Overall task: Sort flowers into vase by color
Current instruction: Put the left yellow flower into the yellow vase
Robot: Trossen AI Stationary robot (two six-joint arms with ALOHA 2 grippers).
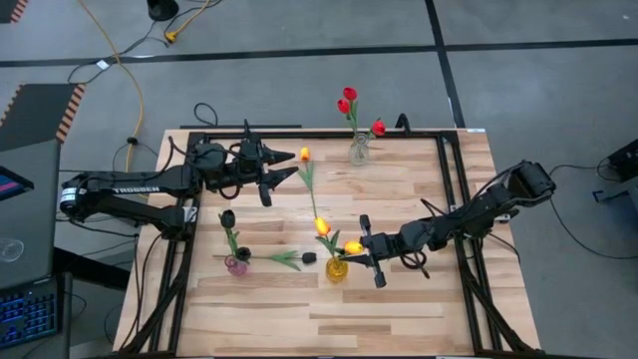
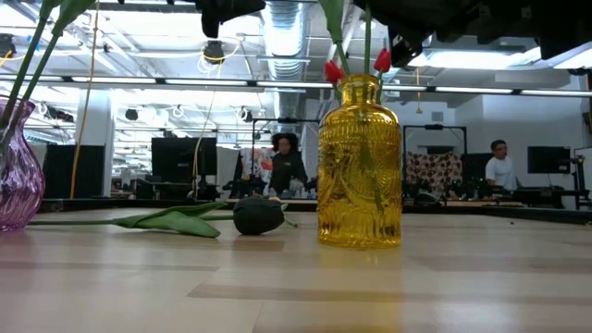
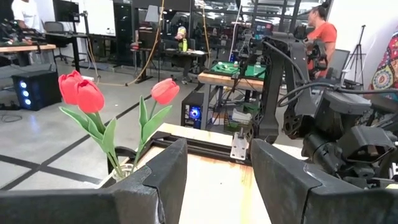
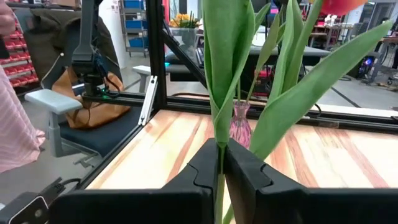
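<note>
A yellow vase point(image 1: 337, 267) point(image 2: 360, 166) stands near the table's middle with a yellow-orange flower point(image 1: 322, 226) in it. My right gripper point(image 1: 361, 249) point(image 4: 219, 168), reaching in level from the right, is shut on a second yellow-orange flower point(image 1: 352, 246) above the vase. A third one point(image 1: 304, 155) has its head by my left gripper point(image 1: 284, 170) point(image 3: 217, 149), which hovers open and holds nothing. A pink vase point(image 1: 236, 265) holds a black flower point(image 1: 227, 216). Another black flower point(image 2: 259, 215) lies flat on the table. Red flowers point(image 3: 81, 93) stand in a clear vase point(image 1: 359, 152). My right gripper pinches the flower's thin green stem point(image 4: 219, 177) between its two fingers, just below where the long leaves point(image 4: 227, 68) spread. The fingers come in level from the table's right and lie across the stem. The flower stands about upright, head above the fingers; its lower end is hidden.
A black metal frame point(image 1: 449, 199) runs around the tabletop. The lying black flower's stem and leaves point(image 2: 166, 220) stretch between the pink vase point(image 2: 14, 176) and the yellow one. Bare wood lies along the near edge point(image 1: 329, 319). People sit in the room behind point(image 2: 499, 166).
</note>
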